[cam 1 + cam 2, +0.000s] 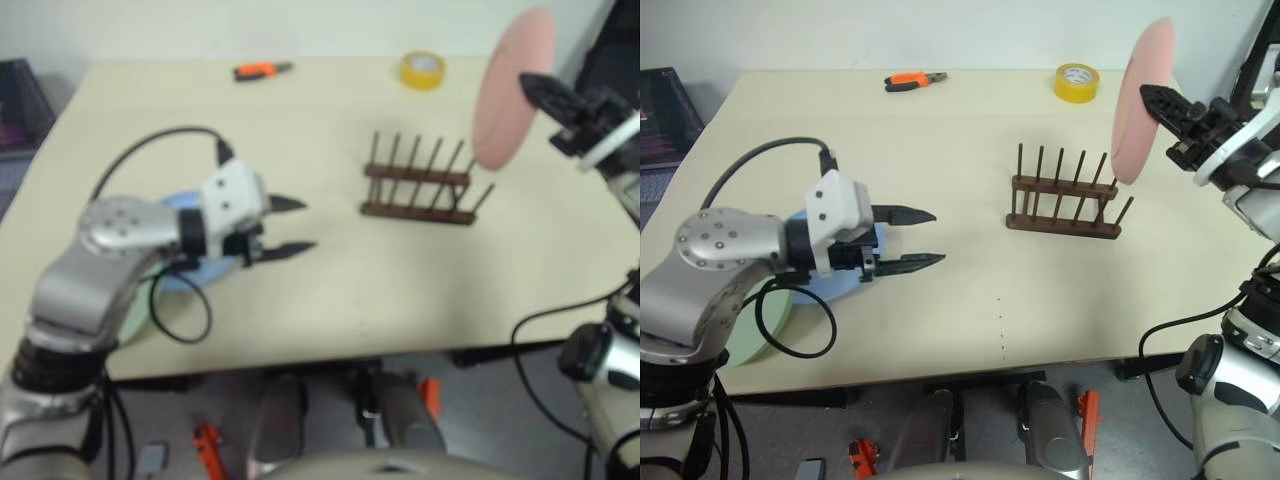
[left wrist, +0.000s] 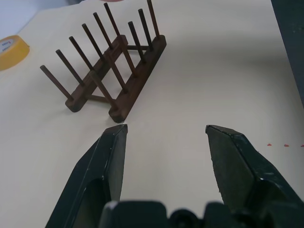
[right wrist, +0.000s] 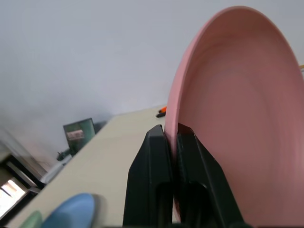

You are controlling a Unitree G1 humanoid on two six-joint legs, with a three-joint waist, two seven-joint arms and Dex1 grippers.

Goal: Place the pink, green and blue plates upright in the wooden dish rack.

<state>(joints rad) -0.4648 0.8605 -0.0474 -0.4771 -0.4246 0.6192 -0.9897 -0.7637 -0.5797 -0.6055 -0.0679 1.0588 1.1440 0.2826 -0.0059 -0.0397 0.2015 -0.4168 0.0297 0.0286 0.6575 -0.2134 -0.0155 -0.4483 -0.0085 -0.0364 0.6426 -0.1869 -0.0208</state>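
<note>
Your table (image 1: 1040, 320) carries everything here, a pale beige top with the working items spread across it. The pink plate (image 1: 1143, 100) is the largest loose item: it stands on edge in the air above the right end of the wooden dish rack (image 1: 1065, 195), clear of the pegs, and no part of it sits between them. Your right gripper (image 1: 1152, 98) has its two black fingers pressed together on that plate's rim, one on each face. The blue plate (image 1: 840, 272) lies flat near the table's left edge, stacked partly over the green plate (image 1: 760, 325), which lies closer to the front left corner. Your left gripper (image 1: 912, 238) hangs just above the table beside the blue plate with its fingers spread apart and nothing between them, pointing toward the rack. The rack itself stands right of the table's centre, pegs upright, with no plate in it. A yellow tape roll (image 1: 1077, 82) sits near the back edge, and orange-handled pliers (image 1: 912, 80) lie further left along that edge.
</note>
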